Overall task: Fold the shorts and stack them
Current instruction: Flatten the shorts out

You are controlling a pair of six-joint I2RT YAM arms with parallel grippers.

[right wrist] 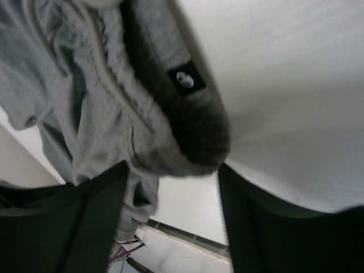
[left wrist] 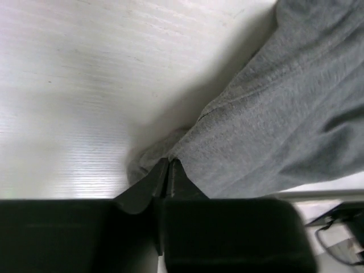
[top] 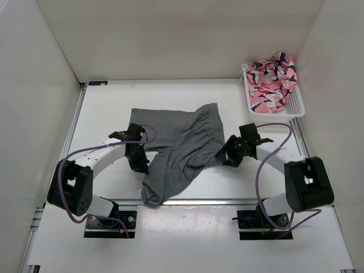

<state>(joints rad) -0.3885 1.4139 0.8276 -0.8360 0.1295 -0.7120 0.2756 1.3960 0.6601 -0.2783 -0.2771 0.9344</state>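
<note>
Two claws of mine share the white table (top: 102,114), walled in white. My left claw (top: 140,165) is pinched tight on the grey shorts (top: 182,142) lying mid-table. My right claw (top: 225,154) gapes around their bunched edge. A basket (top: 296,108) stands far right.

Left wrist view: shorts (left wrist: 284,114) run off top and right edges. Right wrist view: small label (right wrist: 184,79) blurred, unreadable. Overhead: left end effector (top: 140,164) tips lost against its dark body; basket (top: 296,107) partly hidden under patterned cloth (top: 272,77).
</note>
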